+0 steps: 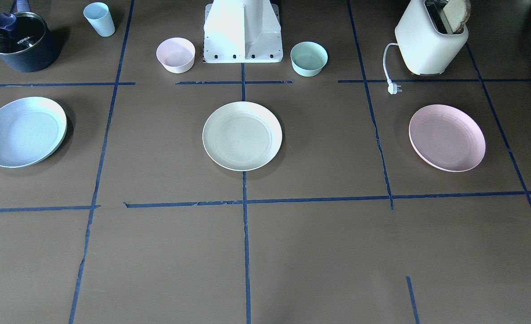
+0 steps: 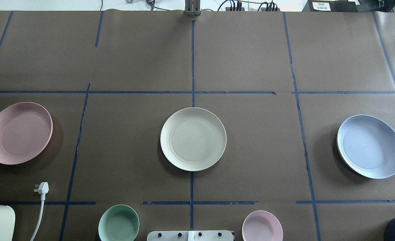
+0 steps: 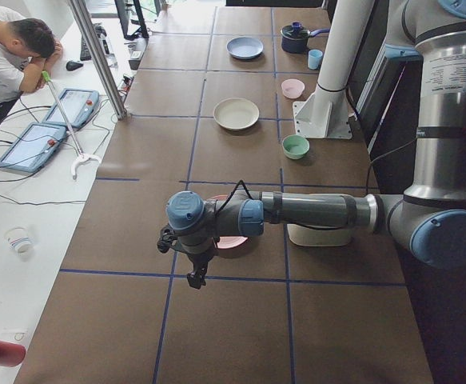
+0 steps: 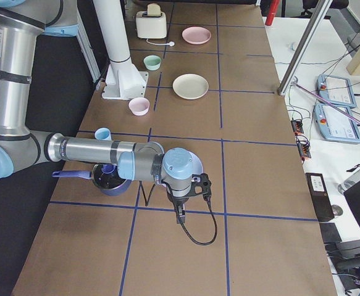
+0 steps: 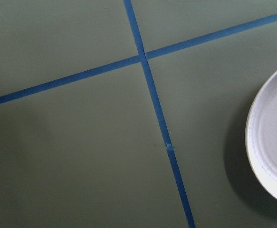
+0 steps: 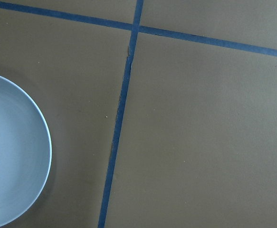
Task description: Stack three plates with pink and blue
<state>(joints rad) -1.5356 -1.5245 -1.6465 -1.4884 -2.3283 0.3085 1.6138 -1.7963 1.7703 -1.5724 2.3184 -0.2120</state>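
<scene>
The first pick is pending. Near left, the left gripper [image 3: 193,278] is hovering beside the pink plate [image 2: 18,133]. The cream plate [image 2: 193,138] is lying midway along the desk [image 2: 251,50]. Far right, the right gripper [image 4: 180,216] is hovering near the blue plate [image 2: 370,146]. Whether either's fingers are released or clenched, I cannot tell. Next, likely: gripping a coloured rim.

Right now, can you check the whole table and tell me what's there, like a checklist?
Surface: brown table with blue tape lines.
Job's things: pink plate, cream plate and blue plate lie apart in a row; none stacked.
Clutter: pink bowl, mint bowl, blue cup, lidded pot, toaster holding bread.
Tools: left tool and right tool hang above the table's ends; open or shut cannot be told.
Cables: toaster plug lies loose on the table.
Surroundings: a person leans on the side desk.
</scene>
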